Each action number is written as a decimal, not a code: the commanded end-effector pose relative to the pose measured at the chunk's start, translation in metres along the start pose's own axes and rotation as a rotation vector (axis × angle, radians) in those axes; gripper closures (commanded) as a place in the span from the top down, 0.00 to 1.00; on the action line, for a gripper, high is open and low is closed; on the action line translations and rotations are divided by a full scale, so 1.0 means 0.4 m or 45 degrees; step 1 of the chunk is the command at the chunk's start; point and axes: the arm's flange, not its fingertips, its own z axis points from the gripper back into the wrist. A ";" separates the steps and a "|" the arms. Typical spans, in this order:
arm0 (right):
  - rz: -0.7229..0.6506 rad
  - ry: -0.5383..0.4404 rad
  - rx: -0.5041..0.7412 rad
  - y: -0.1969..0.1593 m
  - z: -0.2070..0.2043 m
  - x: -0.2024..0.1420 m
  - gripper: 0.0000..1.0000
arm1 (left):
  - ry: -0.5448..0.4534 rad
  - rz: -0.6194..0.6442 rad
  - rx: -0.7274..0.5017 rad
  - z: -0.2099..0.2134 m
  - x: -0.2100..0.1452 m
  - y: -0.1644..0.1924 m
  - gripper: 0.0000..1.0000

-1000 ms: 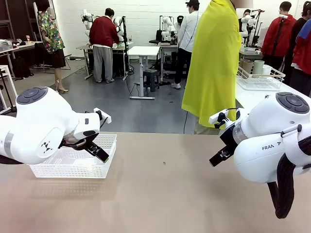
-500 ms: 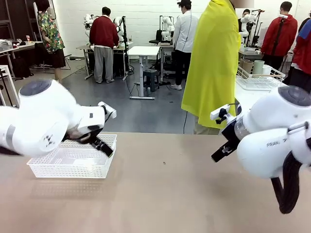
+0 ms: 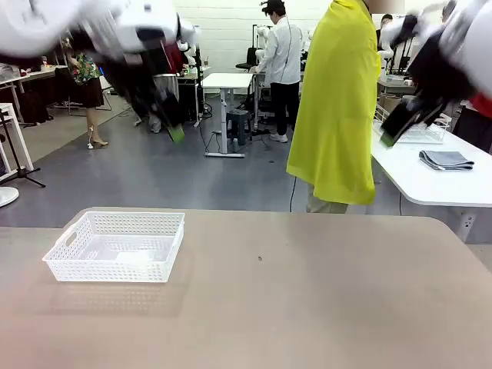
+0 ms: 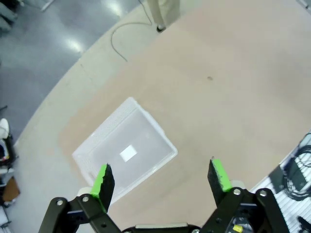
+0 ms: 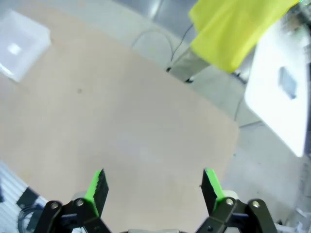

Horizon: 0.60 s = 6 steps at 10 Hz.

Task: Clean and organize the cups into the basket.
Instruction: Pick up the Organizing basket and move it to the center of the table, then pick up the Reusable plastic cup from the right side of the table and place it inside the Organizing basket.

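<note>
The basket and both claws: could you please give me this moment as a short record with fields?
basket: white, on the table, robot's left side, no cups inside
left claw: open, empty, high above the table, looking down on the basket
right claw: open, empty, high above the table
person: yellow top, standing at the far edge

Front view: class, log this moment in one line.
left claw: open, high | right claw: open, high | white lattice plastic basket: empty

Tan table (image 3: 307, 292), white basket (image 3: 115, 247) resting near its left, seemingly empty
</note>
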 end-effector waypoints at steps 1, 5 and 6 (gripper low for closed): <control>-0.044 0.044 -0.124 0.018 0.049 0.010 1.00 | 0.010 0.048 0.080 0.029 0.028 0.058 1.00; -0.019 -0.005 -0.042 0.000 0.073 0.010 1.00 | -0.004 0.034 0.027 0.052 0.015 0.042 1.00; -0.019 -0.005 -0.042 0.000 0.073 0.010 1.00 | -0.004 0.034 0.027 0.052 0.015 0.042 1.00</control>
